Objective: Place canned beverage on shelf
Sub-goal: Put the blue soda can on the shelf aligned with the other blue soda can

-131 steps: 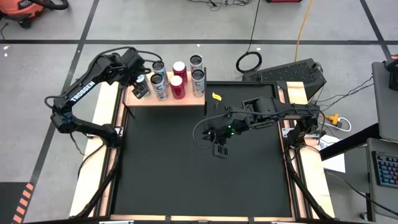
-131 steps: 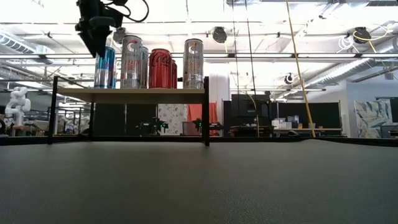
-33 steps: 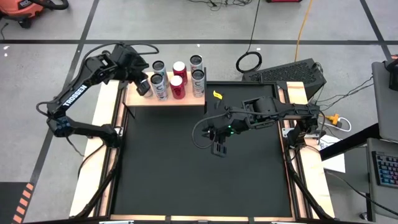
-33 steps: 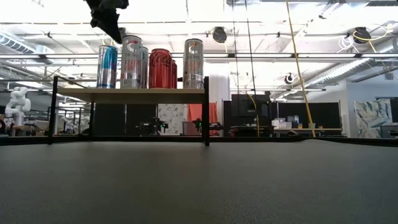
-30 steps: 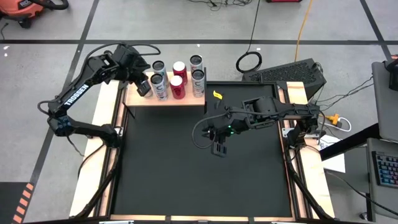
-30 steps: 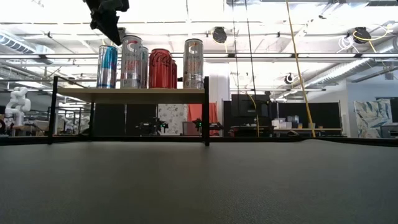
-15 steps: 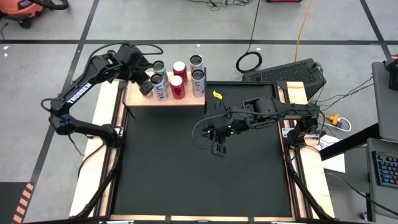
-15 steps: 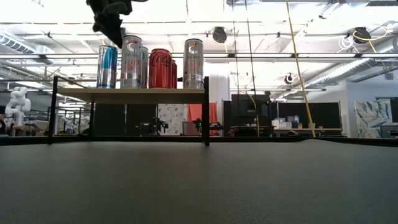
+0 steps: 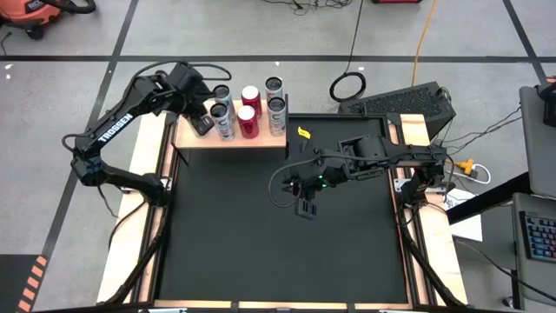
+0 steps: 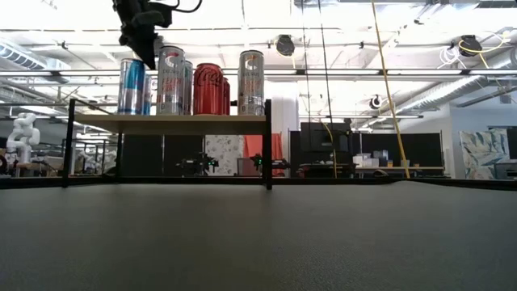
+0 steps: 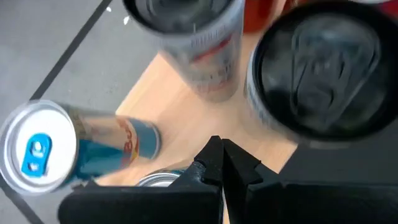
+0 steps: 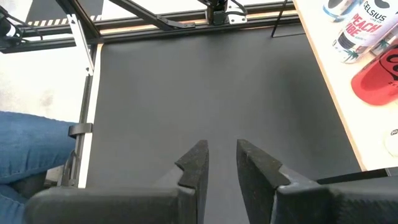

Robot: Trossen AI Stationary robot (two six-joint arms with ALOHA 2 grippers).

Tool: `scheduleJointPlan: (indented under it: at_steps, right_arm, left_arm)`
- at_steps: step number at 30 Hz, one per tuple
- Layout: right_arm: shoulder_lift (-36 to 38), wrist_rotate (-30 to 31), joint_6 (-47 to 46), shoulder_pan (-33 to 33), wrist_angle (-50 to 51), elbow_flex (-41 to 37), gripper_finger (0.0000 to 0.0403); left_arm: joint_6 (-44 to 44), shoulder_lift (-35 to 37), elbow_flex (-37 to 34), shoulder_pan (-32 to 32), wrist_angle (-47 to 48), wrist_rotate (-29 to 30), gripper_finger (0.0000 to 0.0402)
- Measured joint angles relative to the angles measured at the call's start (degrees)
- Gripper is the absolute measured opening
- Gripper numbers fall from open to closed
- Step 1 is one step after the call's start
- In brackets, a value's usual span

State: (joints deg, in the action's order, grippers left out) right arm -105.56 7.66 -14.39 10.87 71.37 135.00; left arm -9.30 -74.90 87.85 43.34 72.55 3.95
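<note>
The placing step looks finished and the left arm is tidying up. The left end effector (image 10: pixel 139 36), fingers pressed together and holding nothing, hangs over the left end of the shelf (image 10: pixel 168 121), its tip at the top of the blue can (image 10: pixel 132 86). That can stands on the board beside the silver cans (image 10: pixel 171 81), the red cans (image 10: pixel 208 88) and 1 more silver can at the right end (image 10: pixel 250 82); from above, at least 7 cans crowd the board (the left wrist view shows the blue one (image 11: pixel 68 152) leaning slightly, though that may be the camera's angle).

The next move probably calls for a straight lift clear of the can tops before swinging back, so nothing gets clipped.

The right end effector (image 9: pixel 307 207) waits over the black bench (image 9: pixel 278 252), fingers a small gap apart, empty.

Compared with 0.5 s ago, the blue can sits further left and the left end effector has dropped closer to it.
</note>
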Motion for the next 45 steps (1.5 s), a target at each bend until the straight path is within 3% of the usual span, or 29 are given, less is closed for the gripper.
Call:
scheduleJointPlan:
  at_steps: [14,26,45]
  right_arm:
    - [0.0,0.0,-1.4,0.0,0.0,0.0,0.0068]
    - [0.0,0.0,-1.23,0.0,0.0,0.0,0.0068]
    - [0.0,0.0,-0.96,0.0,0.0,0.0,0.0068]
  left_arm:
    - [-0.49,0.16,-0.13,-0.03,5.01,-0.02,0.0]
    - [-1.11,5.51,-0.11,-1.5,5.01,-0.41,0.0]
    - [-0.09,6.04,-0.11,-1.5,3.08,11.17,0.0]
